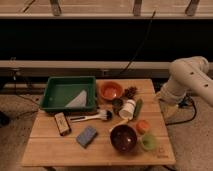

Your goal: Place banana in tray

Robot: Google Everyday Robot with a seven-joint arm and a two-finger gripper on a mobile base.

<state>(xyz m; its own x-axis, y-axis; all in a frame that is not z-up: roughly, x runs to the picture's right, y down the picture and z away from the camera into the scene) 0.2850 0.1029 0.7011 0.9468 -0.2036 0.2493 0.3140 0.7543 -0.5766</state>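
At the table's right edge, beyond the back corner: gripper point(168, 101) at the low end of the white arm point(189, 75), outside the tabletop, touching nothing I can see. Whether it is clenched or released, I cannot tell from here. Nearest to it on the table point(55, 147): a dark-green vegetable point(138, 108), lying beside a white cup point(127, 109) tipped on its side. Banana point(117, 125) lies on the wood just below the cup, slanting down-left toward the maroon bowl point(123, 138) and near its rim; contact not clear. Banana is outside the tray point(70, 79), which sits at the back-left corner, well apart, with a pale patch on its floor. Orange bowl point(110, 90) stands just right of the tray. Brush point(90, 118) lies in front of the tray, with a blue sponge point(86, 136) and a tan block with black edges nearer the front-left.
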